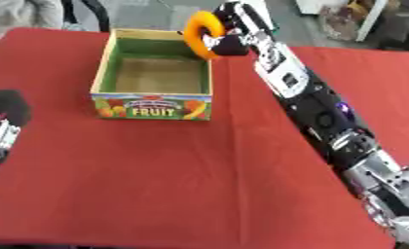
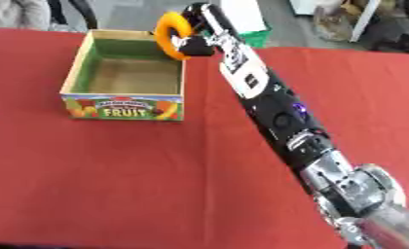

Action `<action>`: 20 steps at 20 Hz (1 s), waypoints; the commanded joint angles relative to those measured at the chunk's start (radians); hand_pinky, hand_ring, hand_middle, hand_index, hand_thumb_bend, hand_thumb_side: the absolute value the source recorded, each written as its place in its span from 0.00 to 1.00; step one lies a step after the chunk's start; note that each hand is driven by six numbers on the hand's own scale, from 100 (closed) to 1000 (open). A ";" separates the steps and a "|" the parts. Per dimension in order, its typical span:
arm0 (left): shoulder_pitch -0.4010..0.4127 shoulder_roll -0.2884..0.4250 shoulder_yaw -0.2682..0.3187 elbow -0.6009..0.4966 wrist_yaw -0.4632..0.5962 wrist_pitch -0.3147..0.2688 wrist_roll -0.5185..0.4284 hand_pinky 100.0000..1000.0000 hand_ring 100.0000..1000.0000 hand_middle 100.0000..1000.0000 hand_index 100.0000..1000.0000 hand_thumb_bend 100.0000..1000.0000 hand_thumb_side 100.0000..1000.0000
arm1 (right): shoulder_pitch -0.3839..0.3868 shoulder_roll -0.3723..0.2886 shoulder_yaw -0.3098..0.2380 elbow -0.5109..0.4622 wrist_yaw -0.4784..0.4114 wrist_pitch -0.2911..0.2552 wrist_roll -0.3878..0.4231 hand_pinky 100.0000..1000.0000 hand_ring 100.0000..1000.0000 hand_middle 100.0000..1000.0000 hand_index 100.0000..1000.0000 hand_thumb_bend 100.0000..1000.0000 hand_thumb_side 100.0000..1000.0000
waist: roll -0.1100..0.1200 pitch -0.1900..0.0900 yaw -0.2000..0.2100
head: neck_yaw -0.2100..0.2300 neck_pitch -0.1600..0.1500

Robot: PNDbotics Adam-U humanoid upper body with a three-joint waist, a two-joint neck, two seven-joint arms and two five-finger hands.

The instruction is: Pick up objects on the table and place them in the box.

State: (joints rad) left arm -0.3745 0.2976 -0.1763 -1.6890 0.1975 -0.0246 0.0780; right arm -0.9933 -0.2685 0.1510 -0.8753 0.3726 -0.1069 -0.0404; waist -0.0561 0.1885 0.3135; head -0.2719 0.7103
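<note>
My right arm reaches across the red table to the far right corner of the cardboard fruit box (image 1: 153,106). Its hand (image 1: 229,39) is shut on an orange ring-shaped object (image 1: 201,35), which hangs over the box's right wall, above the rim. The inside of the box shows a bare brown floor and green walls. My left hand (image 1: 2,127) shows at the left edge of the left eye view, well above the cloth, dark and blurred.
The red tablecloth (image 1: 174,185) covers the table in front of the box. Beyond the far edge are a chair and cluttered floor items (image 2: 344,19).
</note>
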 commanded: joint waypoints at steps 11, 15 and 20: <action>-0.022 -0.001 -0.007 -0.028 0.009 0.005 -0.013 0.69 0.79 0.68 0.61 0.51 0.33 | -0.037 0.089 0.027 0.051 0.213 -0.115 0.090 0.78 0.81 0.76 0.83 0.41 0.26 | 0.014 -0.007 0.015 | -0.027 -0.010; -0.019 0.001 -0.005 -0.026 0.009 0.004 -0.012 0.69 0.79 0.68 0.61 0.52 0.33 | -0.038 0.080 0.013 0.021 0.206 -0.116 0.087 0.80 0.83 0.81 0.86 0.47 0.30 | 0.014 -0.011 0.005 | -0.023 -0.009; -0.012 0.004 -0.003 -0.024 0.008 0.004 -0.009 0.69 0.79 0.68 0.61 0.52 0.33 | -0.038 0.050 0.003 -0.034 0.148 -0.096 0.060 0.79 0.82 0.78 0.85 0.44 0.27 | 0.015 -0.018 -0.017 | -0.016 -0.005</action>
State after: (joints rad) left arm -0.3779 0.2903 -0.1826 -1.6943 0.2003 -0.0195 0.0686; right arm -1.0036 -0.1891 0.1632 -0.8741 0.5384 -0.2054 0.0282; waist -0.0506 0.1881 0.2939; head -0.2913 0.7102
